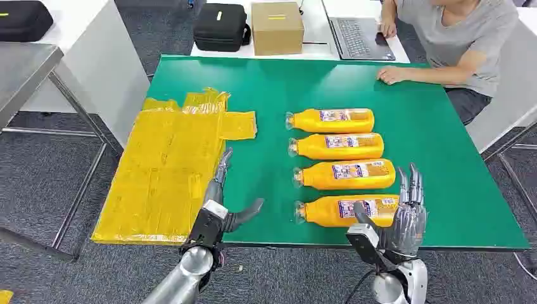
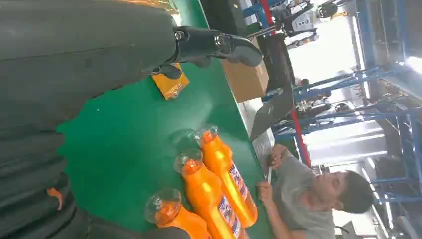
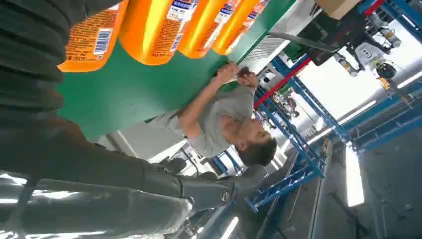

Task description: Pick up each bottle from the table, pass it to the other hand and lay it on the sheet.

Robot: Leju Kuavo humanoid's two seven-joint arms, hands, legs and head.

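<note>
right hand: my right hand (image 1: 405, 218) fingers spread, empty, lower right of frame at the nearest bottle (image 1: 347, 210).
left hand: my left hand (image 1: 218, 202) spread, empty, lower centre by the sheet (image 1: 168, 166).
risk: round bottle may roll toward the neighbour bottle (image 1: 345, 174) (lying just beside), spoiling my grasp.

The head view looks down on the green table (image 1: 430, 126); both wrist views, close and turned, share its bottles (image 1: 345, 210).

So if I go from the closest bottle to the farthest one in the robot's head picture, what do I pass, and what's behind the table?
Nearest bottle, by the right hand → second bottle → third bottle → farthest bottle → bare green table → cardboard box.
</note>
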